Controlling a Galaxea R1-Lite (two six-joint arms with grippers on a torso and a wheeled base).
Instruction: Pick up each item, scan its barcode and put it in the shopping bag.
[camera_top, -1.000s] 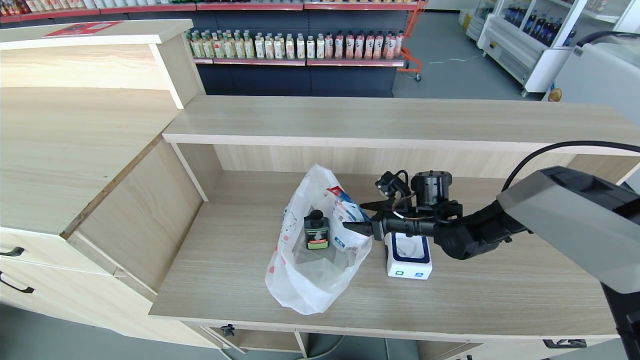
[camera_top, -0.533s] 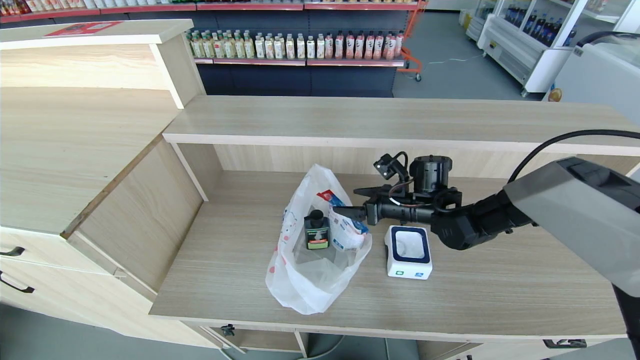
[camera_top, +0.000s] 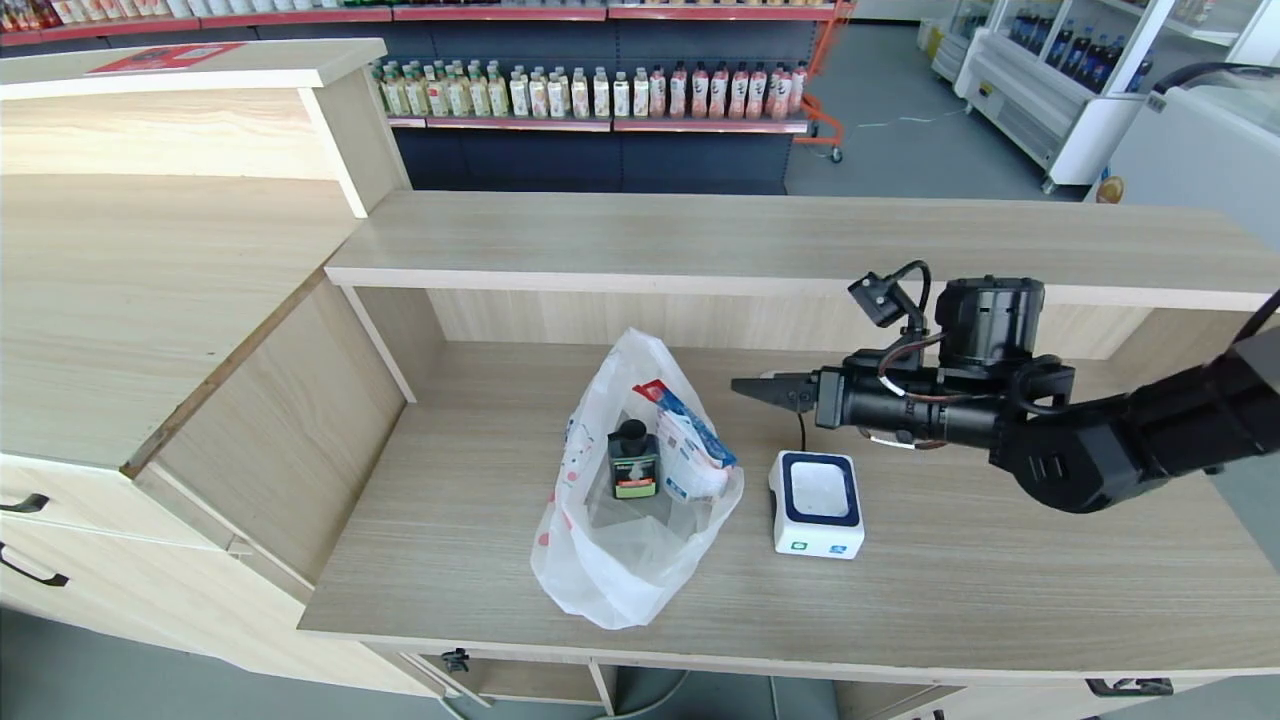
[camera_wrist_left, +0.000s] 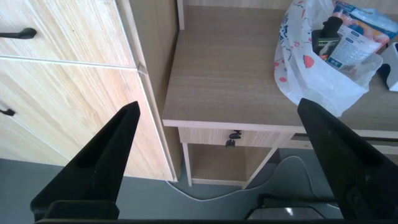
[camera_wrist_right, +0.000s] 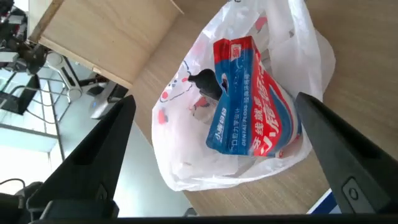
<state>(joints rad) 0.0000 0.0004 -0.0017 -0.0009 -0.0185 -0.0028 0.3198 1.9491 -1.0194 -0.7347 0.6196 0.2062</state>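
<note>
White shopping bag (camera_top: 600, 580) near the desk's (camera_top: 1000, 600) front edge already holds a bottle (camera_top: 633, 462) and a packet (camera_top: 690, 450), so nothing seems left to scan, while the right gripper (camera_top: 745, 386) and left gripper (camera_wrist_left: 219, 104) gape wide, empty.

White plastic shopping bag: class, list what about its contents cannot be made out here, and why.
- Head view: what the dark green bottle stands on, veiled by crumpled film of the white plastic shopping bag.
- Right wrist view: most of that bottle, behind the blue-and-red packet.
- Left wrist view: part of the packet, cut by the picture's edge.
- Head view: the packet's print, too small to read.
</note>
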